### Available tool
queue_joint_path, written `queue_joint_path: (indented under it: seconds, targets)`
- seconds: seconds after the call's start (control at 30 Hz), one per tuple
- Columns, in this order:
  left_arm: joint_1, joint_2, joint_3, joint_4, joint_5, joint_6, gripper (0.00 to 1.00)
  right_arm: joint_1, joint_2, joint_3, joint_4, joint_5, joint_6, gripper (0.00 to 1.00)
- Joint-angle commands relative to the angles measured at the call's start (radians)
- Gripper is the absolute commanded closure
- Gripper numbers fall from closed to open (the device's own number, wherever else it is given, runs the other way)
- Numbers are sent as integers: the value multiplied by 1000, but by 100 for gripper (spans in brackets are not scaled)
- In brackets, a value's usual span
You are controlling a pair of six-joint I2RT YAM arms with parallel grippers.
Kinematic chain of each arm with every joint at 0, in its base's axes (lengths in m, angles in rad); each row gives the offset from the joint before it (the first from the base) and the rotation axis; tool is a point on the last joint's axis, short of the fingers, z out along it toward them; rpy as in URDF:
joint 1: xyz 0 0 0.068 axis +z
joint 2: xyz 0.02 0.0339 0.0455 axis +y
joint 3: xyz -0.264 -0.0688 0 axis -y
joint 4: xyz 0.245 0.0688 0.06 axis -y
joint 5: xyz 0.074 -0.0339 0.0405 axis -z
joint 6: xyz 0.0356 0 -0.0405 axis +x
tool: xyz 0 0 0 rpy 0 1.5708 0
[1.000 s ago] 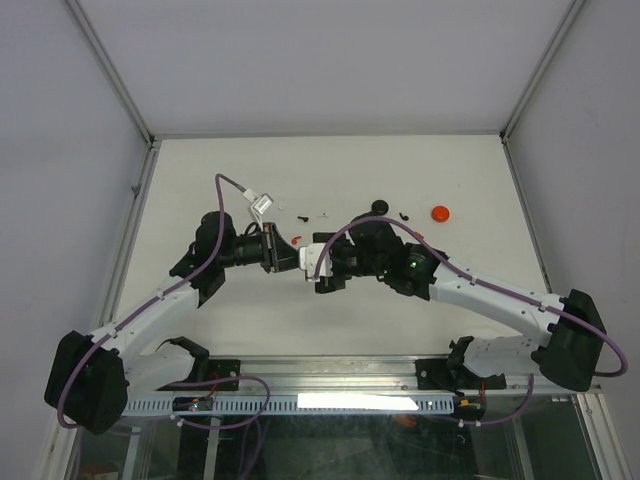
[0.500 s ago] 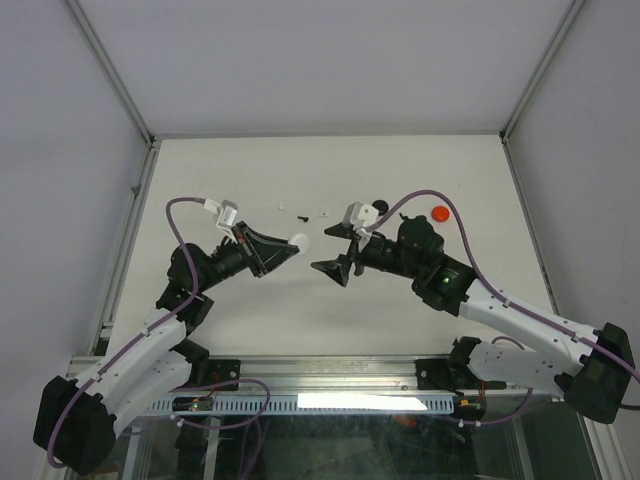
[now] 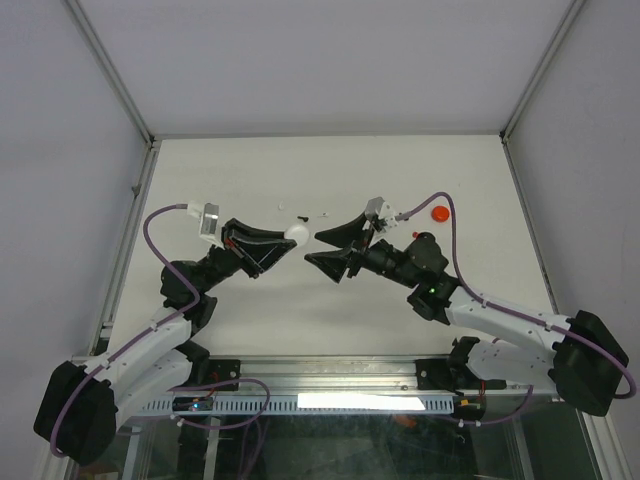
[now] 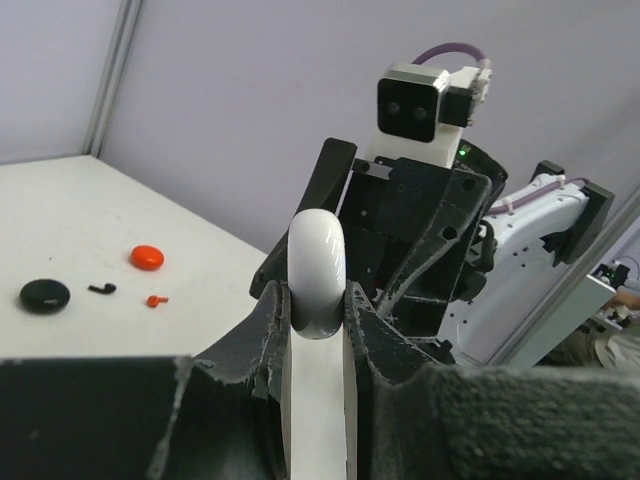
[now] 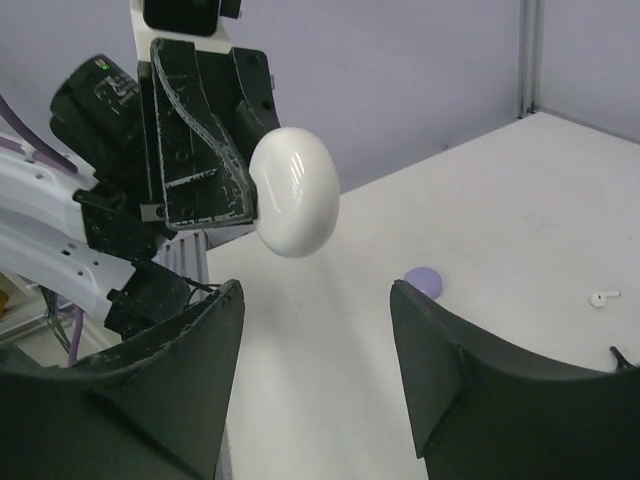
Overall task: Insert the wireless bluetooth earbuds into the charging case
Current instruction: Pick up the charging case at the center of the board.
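Well, glossy oval case (image 4: 317, 265) btwn L fingers (image 4: 266, 335)

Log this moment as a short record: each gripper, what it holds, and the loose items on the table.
left gripper: shut on the white charging case, held above the table
right gripper: open, empty, facing the white charging case, not touching it
case lid: looks closed
cases on table: red case, black case
earbuds on table: white earbud, black earbud, red earbud
other: lavender round item, partly behind a right finger
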Motion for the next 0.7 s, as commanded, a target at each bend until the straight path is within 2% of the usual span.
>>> queue_joint_path:
  seconds: [0.0,0.27,0.6,0.67]
  targets:
    - [-22,25,-9,215,10,-44,94,-6,22,-14,270,6,97,38]
    - [-56,78,-9,304,9,-75,93,-8,89,-4,422,-53,164,46]
    - [-89,118,-13,360,1,-80,92,-11,112,6,488,-94,183,61]
    - [-93,124,-12,364,3,-82,91,-13,118,8,495,-106,187,67]
